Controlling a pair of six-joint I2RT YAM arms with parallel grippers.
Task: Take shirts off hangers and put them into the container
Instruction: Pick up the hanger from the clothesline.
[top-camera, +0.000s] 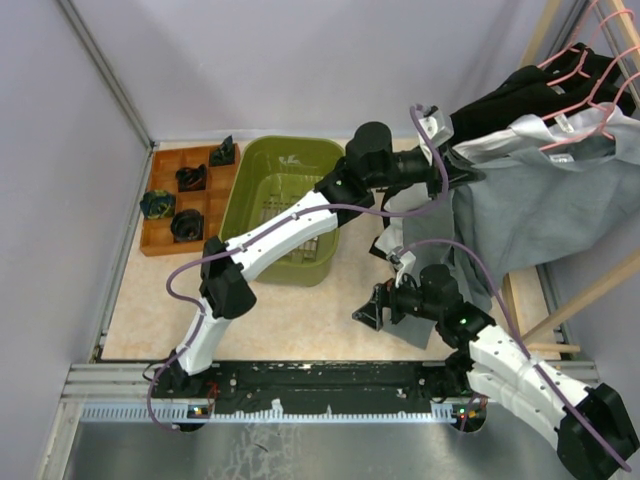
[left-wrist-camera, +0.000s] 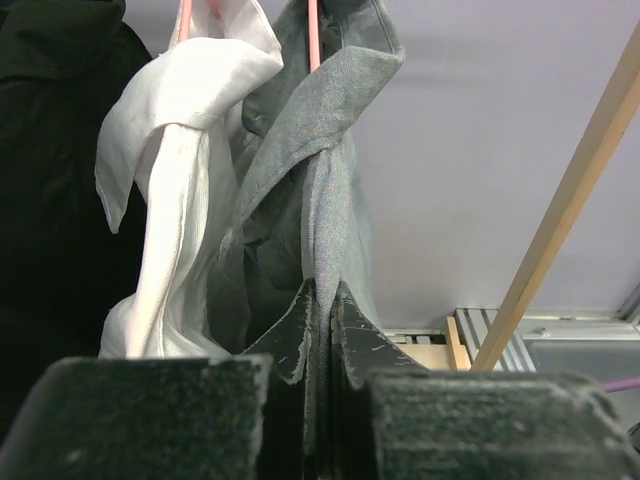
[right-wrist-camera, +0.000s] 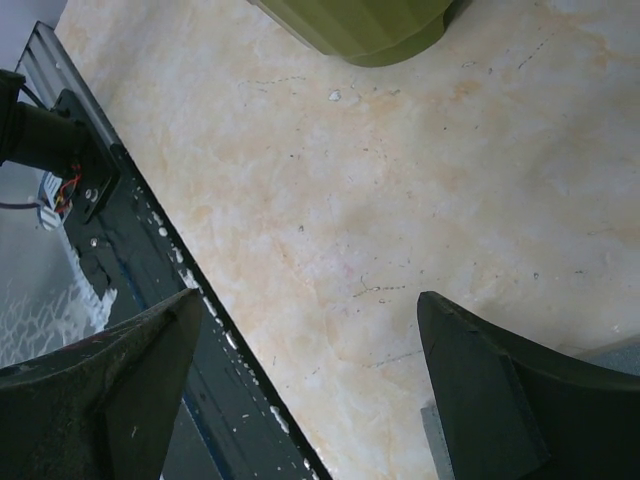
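Right, left fingers (left-wrist-camera: 322, 300) are clamped fully together on a fold of the grey shirt (left-wrist-camera: 340, 150), with the cloth pinched between the tips. That shirt hangs from a pink hanger (left-wrist-camera: 313, 30), collar up. The white shirt (left-wrist-camera: 190, 120) hangs just beside it and touches it. A black shirt (left-wrist-camera: 50, 200) fills the left edge of the left wrist view. A light rack pole (left-wrist-camera: 570, 200) slants up on the right.

Right fingers (right-wrist-camera: 308, 305) are spread wide with nothing between them. They hang over bare table (right-wrist-camera: 400, 180) near the front rail, and a corner of the tub (right-wrist-camera: 370, 30) shows at the top of that view.

From above, the left arm reaches across the tub to the shirts at the right rear. All the shirts are on the hangers there, black ones furthest back. The tub sits left of centre on the table, just beside the wooden tray (top-camera: 160, 245), which has dark parts in its compartments.

Writing: there is a pale mark on the tub's far inner wall, too small to read.
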